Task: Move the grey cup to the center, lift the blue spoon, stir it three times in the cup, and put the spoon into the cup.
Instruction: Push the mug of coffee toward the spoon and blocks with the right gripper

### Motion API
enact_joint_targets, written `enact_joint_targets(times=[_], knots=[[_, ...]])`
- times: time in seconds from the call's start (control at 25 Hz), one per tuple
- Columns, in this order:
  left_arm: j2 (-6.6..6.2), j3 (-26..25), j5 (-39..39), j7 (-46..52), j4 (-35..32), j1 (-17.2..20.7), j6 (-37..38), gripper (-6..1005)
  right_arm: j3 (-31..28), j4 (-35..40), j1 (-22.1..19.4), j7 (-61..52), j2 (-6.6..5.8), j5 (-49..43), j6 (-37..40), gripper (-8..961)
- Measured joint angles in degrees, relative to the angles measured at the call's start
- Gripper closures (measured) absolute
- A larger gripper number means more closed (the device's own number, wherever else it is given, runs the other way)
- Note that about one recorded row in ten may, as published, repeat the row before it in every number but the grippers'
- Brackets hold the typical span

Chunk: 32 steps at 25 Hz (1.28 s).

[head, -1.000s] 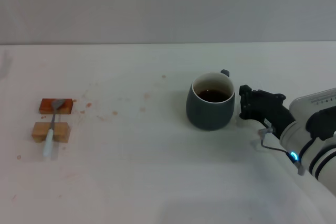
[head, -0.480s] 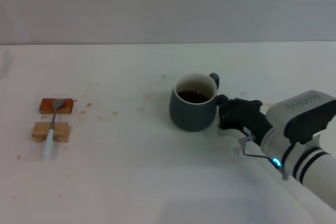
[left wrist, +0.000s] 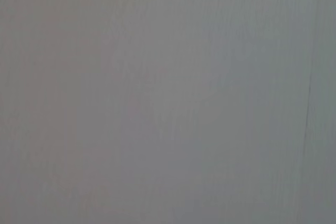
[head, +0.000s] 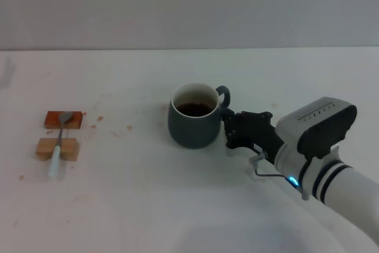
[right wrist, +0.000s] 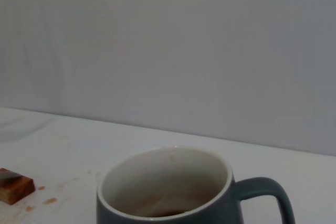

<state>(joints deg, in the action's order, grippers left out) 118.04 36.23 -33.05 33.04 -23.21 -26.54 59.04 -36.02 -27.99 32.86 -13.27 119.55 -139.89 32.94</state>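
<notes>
The grey cup [head: 194, 119] now sits further left, pushed by the right gripper [head: 232, 130]; jaws' opening seemingly unclear; no readable writing.

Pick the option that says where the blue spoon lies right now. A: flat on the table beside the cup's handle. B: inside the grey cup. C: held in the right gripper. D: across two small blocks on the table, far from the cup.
D: the blue spoon rests across the reddish-brown block and the tan block, well away from the grey cup.

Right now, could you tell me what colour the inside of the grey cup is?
Cream-white, above dark brown liquid; the grey cup shows it best in the right wrist view.
</notes>
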Motion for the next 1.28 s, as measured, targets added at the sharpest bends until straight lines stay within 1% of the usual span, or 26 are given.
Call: enact_joint_targets(times=[0.24,0.64,1.12,1.28], knots=[[0.00,-0.1,0.0,0.0,0.0,-0.1,0.1,158,0.7,-0.2,1.1,0.0,-0.02,-0.1,-0.3,932],[0.01,-0.1,0.0,0.0,0.5,-0.6,0.5,158,-0.1,2.3,3.0,0.0,-0.23,-0.1,-1.1,932],[0.09,-0.1,0.7,0.1,0.7,-0.6,0.9,158,0.6,1.8,4.9,0.2,-0.29,-0.2,-3.1,932],[0.08,0.0,1.2,0.1,0.8,-0.6,1.0,158,0.6,1.1,5.5,0.1,-0.27,-1.7,-3.9,932]])
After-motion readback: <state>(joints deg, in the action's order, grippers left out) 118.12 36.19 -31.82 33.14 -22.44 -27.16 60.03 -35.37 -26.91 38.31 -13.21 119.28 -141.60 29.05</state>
